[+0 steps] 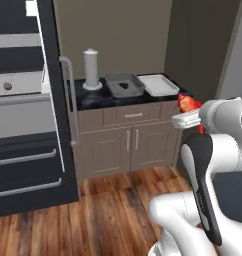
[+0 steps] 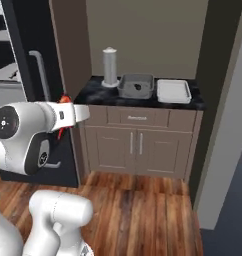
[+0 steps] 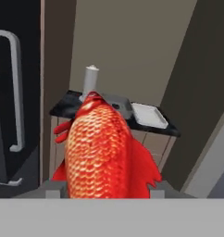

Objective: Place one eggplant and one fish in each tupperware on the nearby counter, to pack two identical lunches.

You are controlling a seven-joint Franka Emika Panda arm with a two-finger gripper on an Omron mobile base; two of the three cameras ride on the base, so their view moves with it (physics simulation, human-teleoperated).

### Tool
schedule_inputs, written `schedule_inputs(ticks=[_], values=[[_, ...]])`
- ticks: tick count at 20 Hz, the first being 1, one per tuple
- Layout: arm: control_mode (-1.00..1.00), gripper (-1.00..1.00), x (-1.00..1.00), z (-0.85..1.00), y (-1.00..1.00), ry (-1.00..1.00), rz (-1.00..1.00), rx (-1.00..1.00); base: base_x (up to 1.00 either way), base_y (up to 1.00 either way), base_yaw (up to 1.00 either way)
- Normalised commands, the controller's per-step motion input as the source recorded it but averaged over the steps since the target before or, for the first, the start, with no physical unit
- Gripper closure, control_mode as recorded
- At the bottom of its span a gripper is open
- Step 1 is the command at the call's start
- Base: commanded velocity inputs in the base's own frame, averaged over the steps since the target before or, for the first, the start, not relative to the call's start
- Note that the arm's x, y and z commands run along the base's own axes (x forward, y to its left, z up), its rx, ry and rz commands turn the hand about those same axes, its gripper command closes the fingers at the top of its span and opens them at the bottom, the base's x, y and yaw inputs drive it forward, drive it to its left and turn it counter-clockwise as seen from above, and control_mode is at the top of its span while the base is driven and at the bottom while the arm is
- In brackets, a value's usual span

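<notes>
Red fish point(image 3: 102, 150) sits low in the middle of the hand view, gripped by the fingers. Grey tupperware point(image 1: 124, 85) rests on the bench point(image 1: 93, 98), upper middle.

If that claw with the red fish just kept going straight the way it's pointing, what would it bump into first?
Probably the tall grey cylinder and the grey tupperware on the dark counter: they sit straight past the fish. The floor between looks free, though depth is hard to judge.

Wood floor point(image 1: 93, 210), taupe cabinet point(image 1: 128, 142), dark countertop point(image 1: 90, 97), beige wall point(image 1: 118, 35)
</notes>
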Motion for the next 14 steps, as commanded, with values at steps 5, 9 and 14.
schedule_inputs(ticks=[5, 9, 14], values=[[1.0, 1.0, 0.0, 0.0, 0.0, 0.0, 0.0, 0.0, 0.73, -0.62, 0.0], [1.0, 1.0, 0.0, 0.0, 0.0, 0.0, 0.0, 0.0, 1.0, -0.01, 0.0], [1.0, 1.0, 0.0, 0.0, 0.0, 0.0, 0.0, 0.0, 1.0, 0.11, -0.01]])
